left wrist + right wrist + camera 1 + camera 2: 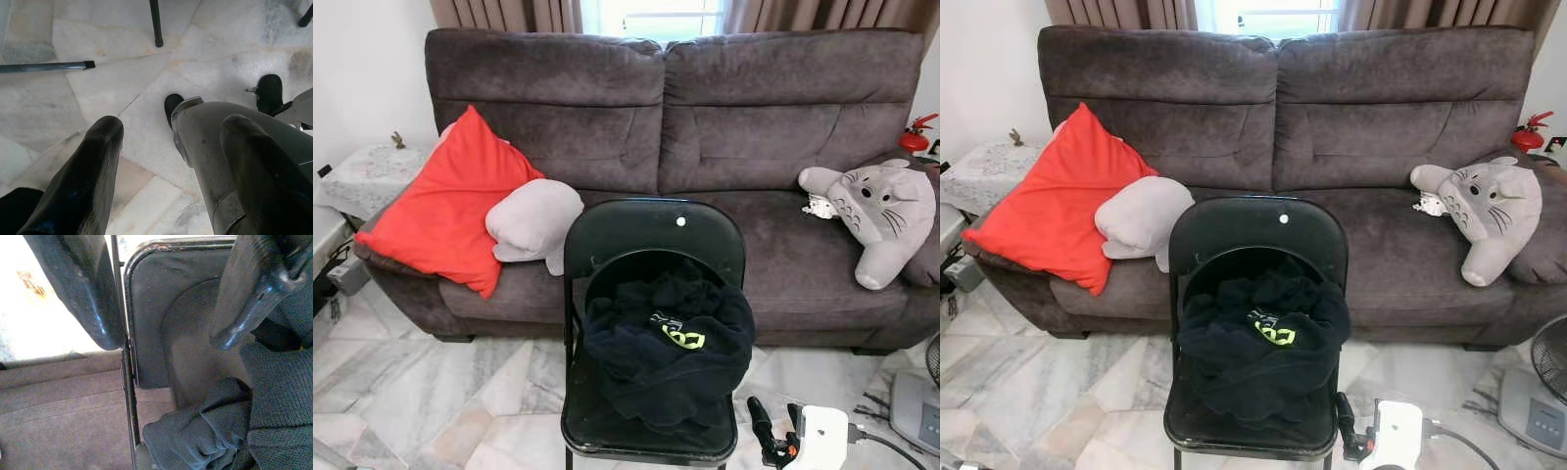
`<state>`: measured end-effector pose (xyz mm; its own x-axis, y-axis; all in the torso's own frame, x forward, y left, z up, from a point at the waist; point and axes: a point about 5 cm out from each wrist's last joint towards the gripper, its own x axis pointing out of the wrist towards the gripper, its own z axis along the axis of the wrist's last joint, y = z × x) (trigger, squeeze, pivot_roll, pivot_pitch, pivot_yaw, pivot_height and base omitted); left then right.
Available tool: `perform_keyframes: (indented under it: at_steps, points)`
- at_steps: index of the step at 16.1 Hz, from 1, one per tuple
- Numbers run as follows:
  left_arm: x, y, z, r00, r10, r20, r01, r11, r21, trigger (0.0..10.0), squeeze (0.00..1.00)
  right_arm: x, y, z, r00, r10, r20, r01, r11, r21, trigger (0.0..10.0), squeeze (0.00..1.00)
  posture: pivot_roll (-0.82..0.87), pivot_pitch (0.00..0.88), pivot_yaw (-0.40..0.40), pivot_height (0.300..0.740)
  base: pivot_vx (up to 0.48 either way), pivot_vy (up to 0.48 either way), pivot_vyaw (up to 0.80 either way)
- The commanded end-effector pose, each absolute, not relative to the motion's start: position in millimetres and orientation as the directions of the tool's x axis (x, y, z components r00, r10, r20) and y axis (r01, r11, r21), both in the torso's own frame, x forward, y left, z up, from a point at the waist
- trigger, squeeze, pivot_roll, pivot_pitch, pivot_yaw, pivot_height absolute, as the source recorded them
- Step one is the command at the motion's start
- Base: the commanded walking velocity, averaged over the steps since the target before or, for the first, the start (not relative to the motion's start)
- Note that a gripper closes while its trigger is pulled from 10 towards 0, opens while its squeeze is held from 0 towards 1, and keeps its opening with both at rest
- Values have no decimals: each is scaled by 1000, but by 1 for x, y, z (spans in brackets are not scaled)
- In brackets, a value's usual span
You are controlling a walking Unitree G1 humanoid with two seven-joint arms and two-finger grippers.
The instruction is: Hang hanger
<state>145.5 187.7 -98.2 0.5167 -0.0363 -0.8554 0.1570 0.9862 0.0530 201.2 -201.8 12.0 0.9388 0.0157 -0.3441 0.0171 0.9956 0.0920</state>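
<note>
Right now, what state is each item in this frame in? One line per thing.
Folding chair: unfolded, upright before the sofa.
Dark garment: crumpled on the chair seat, not hung.
Red cushion: leaning on the sofa.
Grey plush toy: lying on the sofa.
Right gripper: open, empty, near the chair.
Left gripper: open, empty, pointing at the floor.

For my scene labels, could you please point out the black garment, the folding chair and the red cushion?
Black garment [661, 367], left eye view, on the heaped cloth.
Folding chair [651, 227], left eye view, on the backrest.
Red cushion [450, 201], left eye view, on its middle.
</note>
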Motion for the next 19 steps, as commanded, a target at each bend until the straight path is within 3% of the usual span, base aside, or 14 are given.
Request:
perform_keyframes:
  at_steps: [1,6,10,19]
  points:
    - [140,191,-100,494,-28,-869,161,985,60,10000,0,203,-199,12,937,58,-344,-27,995,93,10000,27,-7,13,53,740,0,0,0]
    - [140,192,-100,494,-28,-869,163,985,61,10000,0,205,-199,16,920,189,-342,-189,981,34,10000,0,-8,16,56,740,0,0,0]
    - [139,192,-100,494,-28,-869,165,984,62,10000,0,212,-205,19,937,135,-321,-145,989,-6,10000,0,-7,17,59,740,0,0,0]
    - [140,192,-100,497,-25,-868,162,985,64,10000,0,227,-207,21,917,224,-329,-252,967,-47,10000,0,-4,15,61,740,0,0,0]
